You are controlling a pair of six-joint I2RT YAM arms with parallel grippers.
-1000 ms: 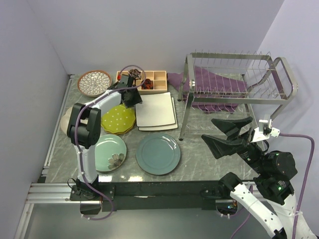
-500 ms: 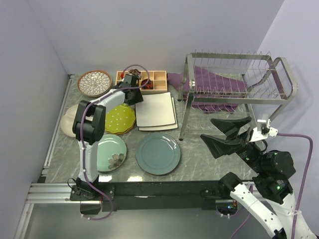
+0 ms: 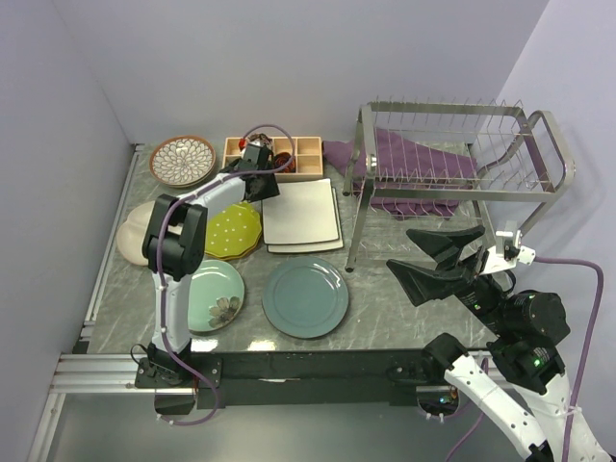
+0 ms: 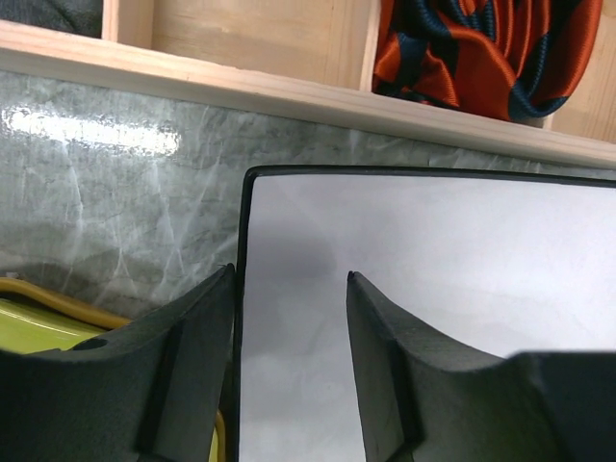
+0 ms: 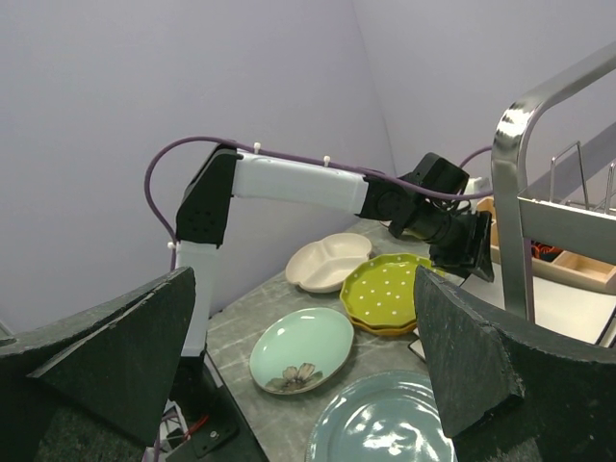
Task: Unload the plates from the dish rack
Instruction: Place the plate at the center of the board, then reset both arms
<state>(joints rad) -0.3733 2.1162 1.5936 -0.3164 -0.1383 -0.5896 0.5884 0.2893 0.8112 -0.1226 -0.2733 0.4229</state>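
The silver dish rack (image 3: 438, 186) stands at the back right with no plate in it. On the table lie the plates: petal-patterned (image 3: 182, 160), cream divided (image 3: 130, 239), yellow-green (image 3: 231, 231) on an orange one, pale green floral (image 3: 214, 295), teal (image 3: 305, 297) and two stacked white squares (image 3: 301, 214). My left gripper (image 3: 262, 185) hangs open over the back left corner of the white squares. In the left wrist view its jaws (image 4: 291, 271) straddle the top square's (image 4: 433, 289) left edge without pinching it. My right gripper (image 3: 438, 258) is wide open and empty in front of the rack.
A wooden compartment tray (image 3: 289, 154) with an orange and blue item (image 4: 481, 48) stands just behind the left gripper. A purple cloth (image 3: 414, 159) lies under the rack. The rack's leg (image 5: 515, 192) is close on the right of the right wrist view.
The left gripper has shifted a little toward the wooden tray and its jaws have narrowed slightly. The right arm has stayed still.
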